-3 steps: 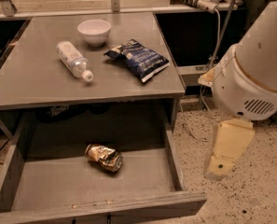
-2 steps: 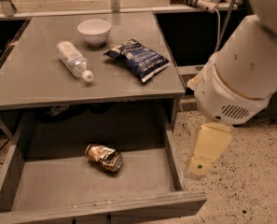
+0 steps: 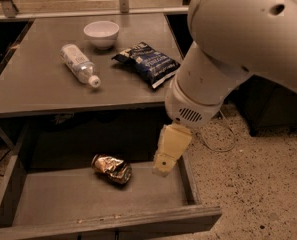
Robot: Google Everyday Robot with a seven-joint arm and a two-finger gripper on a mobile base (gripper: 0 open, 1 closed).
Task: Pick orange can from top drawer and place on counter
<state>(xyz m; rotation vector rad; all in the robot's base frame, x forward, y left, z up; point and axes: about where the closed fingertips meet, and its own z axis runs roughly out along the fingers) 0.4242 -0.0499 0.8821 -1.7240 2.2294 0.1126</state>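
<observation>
Grey counter [image 3: 38, 91] fills the upper left; below it the top drawer [image 3: 113, 223] stands pulled open. The arm [image 3: 238, 49] looms at two o'clock. Its gripper [image 3: 169, 151] hangs by the drawer's right wall, at three o'clock from the orange can [image 3: 112, 169] lying on the drawer floor; spread or closed, I cannot tell. Descending here could clip that wall or set the can rolling. Earlier the gripper hung outside the drawer; the can has not shifted.

gripper [image 3: 164, 170] above top drawer [image 3: 78, 206] nr its right wall, 1 orange can [image 3: 112, 169] lying inside, apart from it
</observation>
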